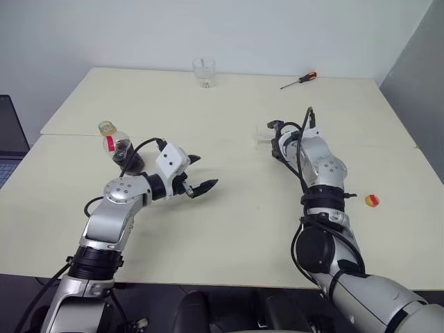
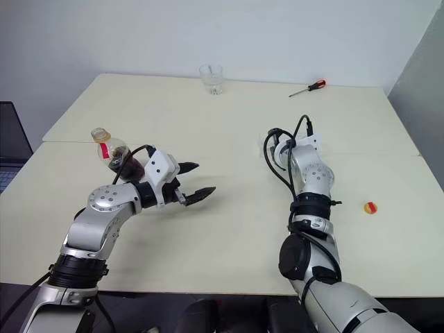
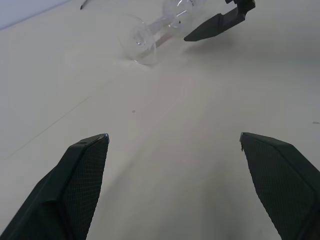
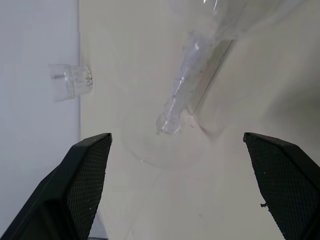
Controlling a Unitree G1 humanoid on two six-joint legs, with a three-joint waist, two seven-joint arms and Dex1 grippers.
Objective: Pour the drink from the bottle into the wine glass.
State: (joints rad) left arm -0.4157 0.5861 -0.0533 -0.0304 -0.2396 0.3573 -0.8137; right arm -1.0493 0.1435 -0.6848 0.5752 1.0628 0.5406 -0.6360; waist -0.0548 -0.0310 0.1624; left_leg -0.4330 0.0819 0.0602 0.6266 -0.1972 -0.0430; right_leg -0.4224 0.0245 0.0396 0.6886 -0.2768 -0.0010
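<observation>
Bottle (image 1: 123, 149) stands uncapped at the table's (image 1: 229, 229) left, red neck label unreadable, dark drink (image 1: 130, 160) low inside – wine glass (image 3: 150, 35) lies on its side before the right gripper (image 4: 177, 145), jaws wide, empty; left gripper (image 1: 197, 173) likewise spread, empty.

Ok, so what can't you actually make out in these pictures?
- wine glass: in the head views, mostly hidden behind the right gripper; in both wrist views, its bowl is cut off by the picture edge.
- bottle: lower part hidden by the left arm's cable.
- tumbler: too small to tell whether it holds anything.
</observation>
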